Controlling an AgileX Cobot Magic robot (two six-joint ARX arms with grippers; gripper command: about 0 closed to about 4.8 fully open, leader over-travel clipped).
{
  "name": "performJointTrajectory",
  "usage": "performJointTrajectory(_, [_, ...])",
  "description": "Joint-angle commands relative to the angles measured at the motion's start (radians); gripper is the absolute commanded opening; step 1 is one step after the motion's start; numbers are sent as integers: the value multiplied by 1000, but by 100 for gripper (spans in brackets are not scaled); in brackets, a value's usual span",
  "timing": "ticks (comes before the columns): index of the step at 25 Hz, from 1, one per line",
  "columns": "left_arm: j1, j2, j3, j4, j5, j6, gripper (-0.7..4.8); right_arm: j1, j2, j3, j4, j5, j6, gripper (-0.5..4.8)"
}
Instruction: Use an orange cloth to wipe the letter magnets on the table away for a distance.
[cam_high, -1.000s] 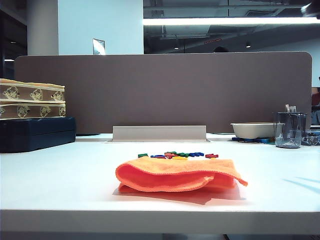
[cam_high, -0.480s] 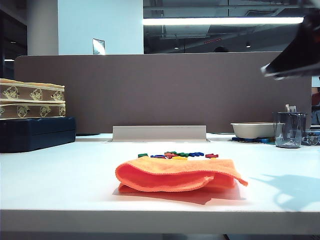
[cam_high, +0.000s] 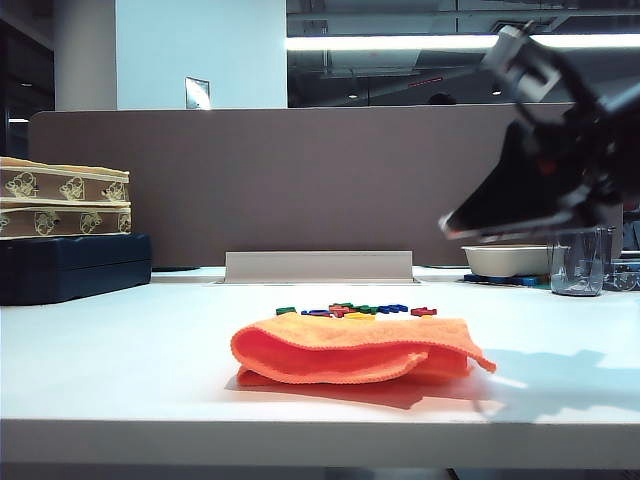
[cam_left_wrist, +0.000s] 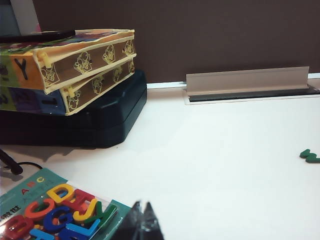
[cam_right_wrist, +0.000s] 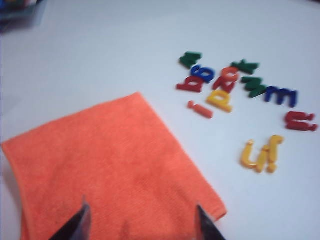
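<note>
We see the orange cloth (cam_high: 355, 350) lying folded near the front of the white desk (cam_high: 120, 360), with the letter magnets (cam_high: 356, 311) scattered just behind it. From the right wrist view the cloth (cam_right_wrist: 110, 170) sits below our right pincer (cam_right_wrist: 140, 222), whose two dark fingertips (cam_right_wrist: 77, 225) stand well apart with nothing between them. In the exterior view that pincer (cam_high: 455, 228) hangs above the desk to the right of the cloth, not touching it.

The magnets (cam_right_wrist: 240, 95) lie loose beside the cloth's far edge: red, blue, green and yellow, a few overlapping.

Our left pincer (cam_left_wrist: 142, 225) shows only as a dark tip low over the desk; its jaws are shut. Beside it lies a packet of coloured letters (cam_left_wrist: 55, 212) printed "ABC". Two patterned boxes (cam_left_wrist: 75, 62) rest on a dark case (cam_left_wrist: 95, 120). A brown divider (cam_high: 320, 180) closes the back, with a white bowl (cam_high: 505, 260) and a clear cup (cam_high: 580, 260) at the right.
</note>
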Motion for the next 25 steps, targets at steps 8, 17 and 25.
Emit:
performJointTrajectory(8, [0, 0, 1, -9, -3, -3, -5, 130, 142, 79, 81, 99, -15, 280])
performJointTrajectory(17, [0, 0, 1, -8, -3, -3, -5, 142, 307, 200, 79, 94, -14, 381])
performJointTrajectory(25, [0, 0, 1, -9, -3, -3, -5, 176, 333, 204, 10, -7, -19, 400])
